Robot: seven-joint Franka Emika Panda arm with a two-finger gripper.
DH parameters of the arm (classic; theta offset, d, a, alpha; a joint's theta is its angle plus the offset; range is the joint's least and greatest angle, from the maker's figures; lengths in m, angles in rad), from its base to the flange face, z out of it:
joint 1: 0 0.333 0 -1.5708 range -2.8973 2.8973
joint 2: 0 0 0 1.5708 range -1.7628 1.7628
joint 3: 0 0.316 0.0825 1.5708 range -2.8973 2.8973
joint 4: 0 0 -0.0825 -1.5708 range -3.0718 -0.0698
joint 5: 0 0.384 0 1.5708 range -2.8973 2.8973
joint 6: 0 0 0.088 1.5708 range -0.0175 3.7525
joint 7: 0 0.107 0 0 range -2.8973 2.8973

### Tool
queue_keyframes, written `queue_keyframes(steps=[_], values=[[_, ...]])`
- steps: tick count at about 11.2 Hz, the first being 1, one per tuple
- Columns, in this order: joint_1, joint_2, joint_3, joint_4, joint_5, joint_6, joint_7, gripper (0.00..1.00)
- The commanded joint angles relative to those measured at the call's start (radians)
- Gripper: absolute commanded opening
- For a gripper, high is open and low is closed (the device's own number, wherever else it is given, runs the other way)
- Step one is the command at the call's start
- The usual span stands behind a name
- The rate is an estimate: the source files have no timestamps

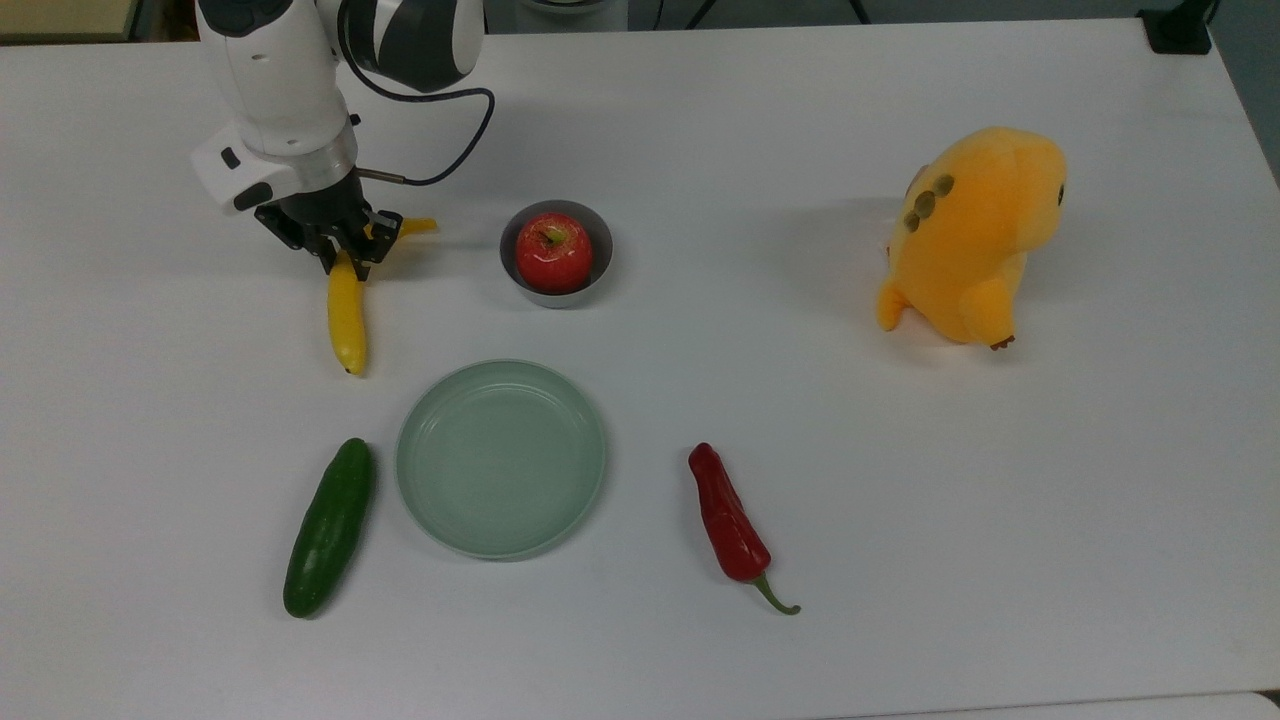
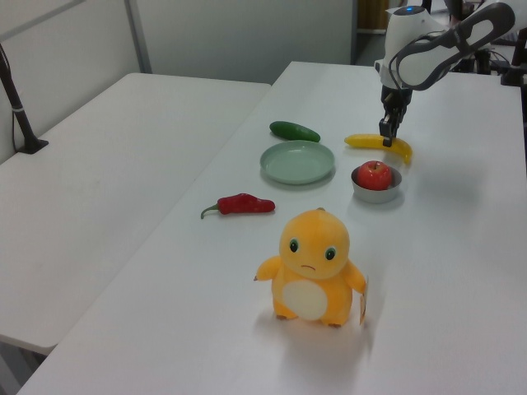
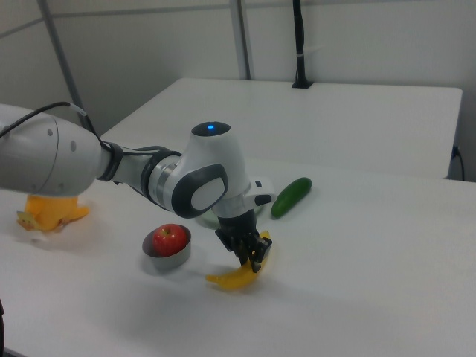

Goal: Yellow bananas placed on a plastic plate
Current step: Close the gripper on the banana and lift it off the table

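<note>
The black two-finger gripper (image 1: 345,247) of the white arm stands down at table level with its jaws closed upon the curved, smooth yellow banana (image 1: 346,312), gripping it near the bend, towards the stem end; in the right view the gripper (image 3: 251,255) pinches the fruit across its width while the banana (image 3: 236,277) rests on, or barely above, the white table (image 1: 900,500). In the top view the banana's long axis runs from the jaws towards 6 o'clock, ending in the small dark tip, while the short stem juts out towards 2 o'clock. The round, shallow pale mint-green plastic plate (image 1: 590,440) lies well apart from the jaws at about 5 o'clock in the top view, nothing in it, its near rim just beyond the banana's tip. The coming move, in my judgement, is a lift and a carry along that 5 o'clock line. At 3 o'clock from the jaws stands a small grey bowl (image 1: 600,262) holding a red apple (image 1: 553,251). A dark green cucumber (image 1: 329,527) lies just beside the plate at its 9 o'clock, a red chilli pepper (image 1: 728,522) at its 3 o'clock.
</note>
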Motion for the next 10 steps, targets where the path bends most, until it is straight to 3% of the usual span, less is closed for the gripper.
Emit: queue_keyframes(steps=[1, 4, 10], values=[[-0.003, -0.041, -0.007, -0.01, -0.007, 0.013, -0.005, 0.01], [-0.02, -0.075, -0.009, 0.058, 0.028, -0.048, -0.001, 0.01], [-0.006, -0.061, -0.009, 0.219, 0.291, -0.051, 0.002, 0.02]])
